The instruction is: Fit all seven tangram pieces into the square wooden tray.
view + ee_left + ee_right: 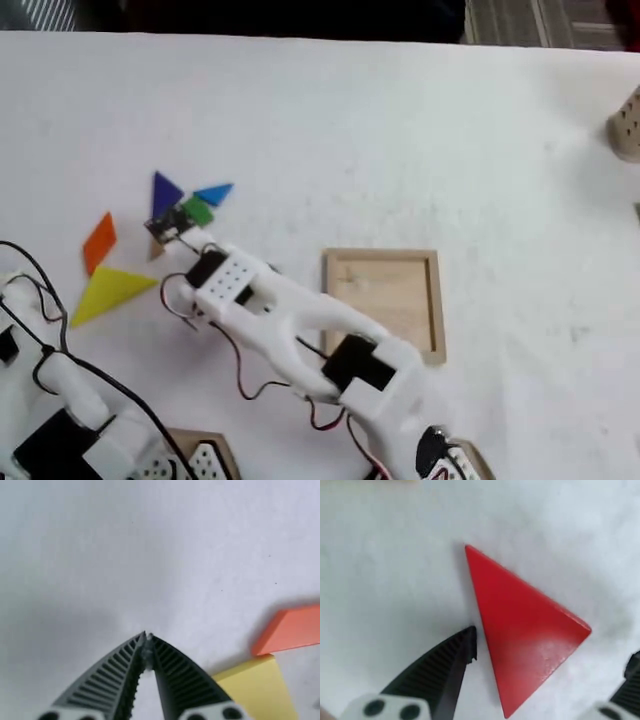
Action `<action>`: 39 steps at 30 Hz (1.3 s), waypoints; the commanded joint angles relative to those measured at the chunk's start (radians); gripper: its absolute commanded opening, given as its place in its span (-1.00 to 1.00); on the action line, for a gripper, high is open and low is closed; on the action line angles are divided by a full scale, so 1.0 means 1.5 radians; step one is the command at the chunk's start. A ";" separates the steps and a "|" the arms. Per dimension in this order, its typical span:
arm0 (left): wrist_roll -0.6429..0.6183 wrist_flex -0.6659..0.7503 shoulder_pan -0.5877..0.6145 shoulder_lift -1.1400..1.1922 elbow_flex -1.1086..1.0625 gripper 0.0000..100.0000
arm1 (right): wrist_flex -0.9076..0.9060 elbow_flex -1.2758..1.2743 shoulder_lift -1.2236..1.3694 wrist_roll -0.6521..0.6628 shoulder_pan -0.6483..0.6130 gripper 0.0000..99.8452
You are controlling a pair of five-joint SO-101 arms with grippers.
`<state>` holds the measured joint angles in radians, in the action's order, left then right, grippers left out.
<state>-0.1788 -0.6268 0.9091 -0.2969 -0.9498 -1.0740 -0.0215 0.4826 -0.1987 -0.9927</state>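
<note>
Tangram pieces: six show, all lying flat on the white table [400,140] outside the tray.
Square wooden tray [380,256]: sits near the middle of the table with bare wood inside; the right arm crosses just beside its near left corner.
Red triangle [522,630]: lies flat on the table between the spread fingers of the right gripper.
Right gripper [551,652]: released and wide apart, one fingertip just beside an edge of the red triangle, the other well off on the opposite side; it grasps nothing.
Left gripper [145,642]: clenched, ribbed fingertips meeting with nothing between them, low over bare table.
Orange piece [292,630]: near the left gripper and touching or overlapping the yellow triangle in the left wrist view; which one, I cannot tell.
Yellow triangle [110,292]: left of the tray, well apart from it, just in front of the orange piece.
Purple triangle [165,190], blue triangle [215,192], green piece [197,212]: clustered close together just beyond the right arm's tip, the green one nearest it.
</note>
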 commanded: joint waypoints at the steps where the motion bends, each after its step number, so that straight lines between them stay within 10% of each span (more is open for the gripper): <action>1: 0.008 0.011 -0.009 -0.005 0.005 -0.95 | -0.011 0.041 0.008 0.011 -0.003 -0.12; 12: 0.039 0.013 -0.008 -0.006 -0.003 -0.95 | -0.012 0.043 0.009 0.060 -0.003 -0.40; 39: 0.039 0.013 -0.008 -0.006 -0.003 -0.95 | -0.016 0.044 0.008 0.211 -0.006 -0.37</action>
<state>-0.1281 -0.6268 0.9091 -0.2969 -0.9590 -1.0909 0.0138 0.4948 0.1051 -0.9927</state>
